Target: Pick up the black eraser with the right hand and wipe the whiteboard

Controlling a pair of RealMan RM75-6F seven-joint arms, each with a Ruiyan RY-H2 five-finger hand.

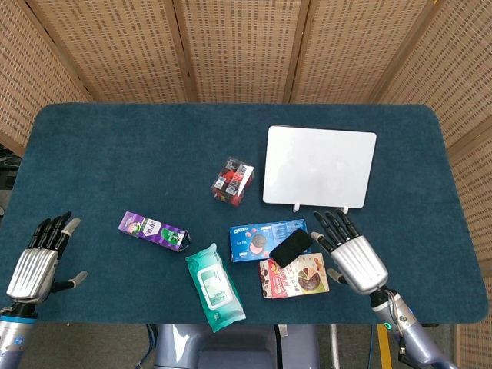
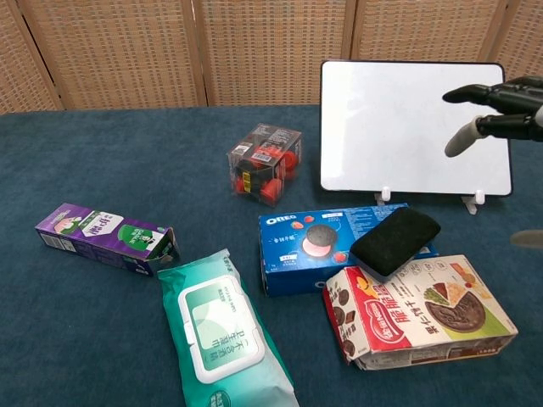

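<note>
The black eraser (image 1: pixel 290 247) (image 2: pixel 395 239) lies tilted across the blue Oreo box (image 1: pixel 252 240) (image 2: pixel 316 248) and the red snack box (image 1: pixel 295 277) (image 2: pixel 420 313). The whiteboard (image 1: pixel 319 167) (image 2: pixel 414 127) stands propped on two small white feet behind them. My right hand (image 1: pixel 351 258) (image 2: pixel 497 103) hovers open, fingers spread, just right of the eraser and apart from it. My left hand (image 1: pixel 37 264) hovers open at the table's front left corner, seen only in the head view.
A clear box of red and black items (image 1: pixel 233 181) (image 2: pixel 265 163) sits left of the whiteboard. A purple carton (image 1: pixel 152 231) (image 2: pixel 105 236) and a green wet-wipes pack (image 1: pixel 214 287) (image 2: pixel 222 333) lie front left. Wicker screens stand behind the blue table (image 1: pixel 138 154).
</note>
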